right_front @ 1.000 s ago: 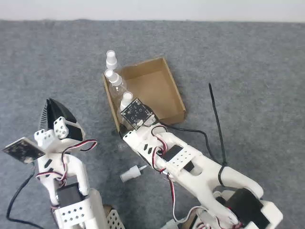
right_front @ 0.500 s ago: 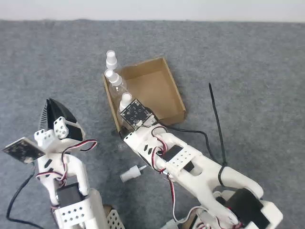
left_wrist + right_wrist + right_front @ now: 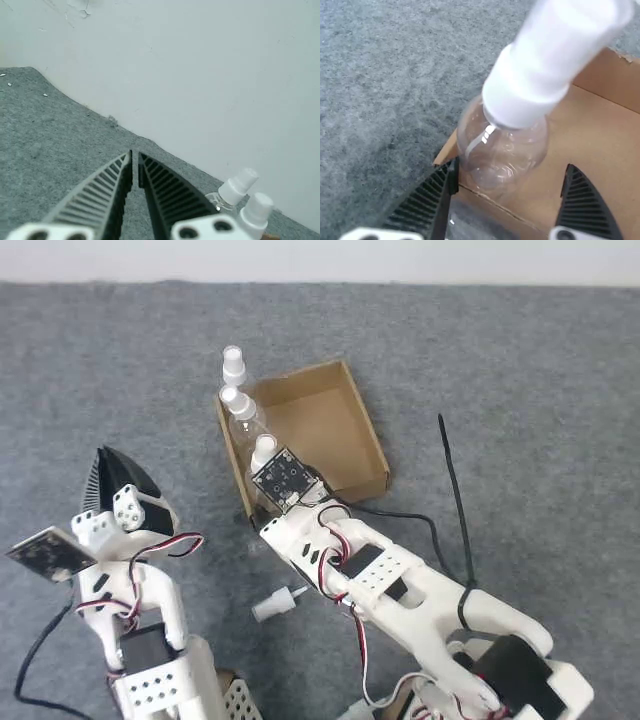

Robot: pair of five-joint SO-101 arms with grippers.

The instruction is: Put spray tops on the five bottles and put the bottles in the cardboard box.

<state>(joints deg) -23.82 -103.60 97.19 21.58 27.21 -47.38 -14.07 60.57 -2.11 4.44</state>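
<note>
My left arm (image 3: 135,590), at seven o'clock, and right arm (image 3: 400,585), at five, are white plastic with black servo blocks (image 3: 143,650) and looping red wires (image 3: 330,562). Their black fingers (image 3: 107,192) are ribbed, tapering to points.

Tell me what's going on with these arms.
The right gripper is open around a capped clear bottle at the cardboard box's left wall, with two more capped bottles lined up beyond it. The left gripper is shut, empty, raised off to the side. One loose spray top lies on the carpet between the arms.
</note>
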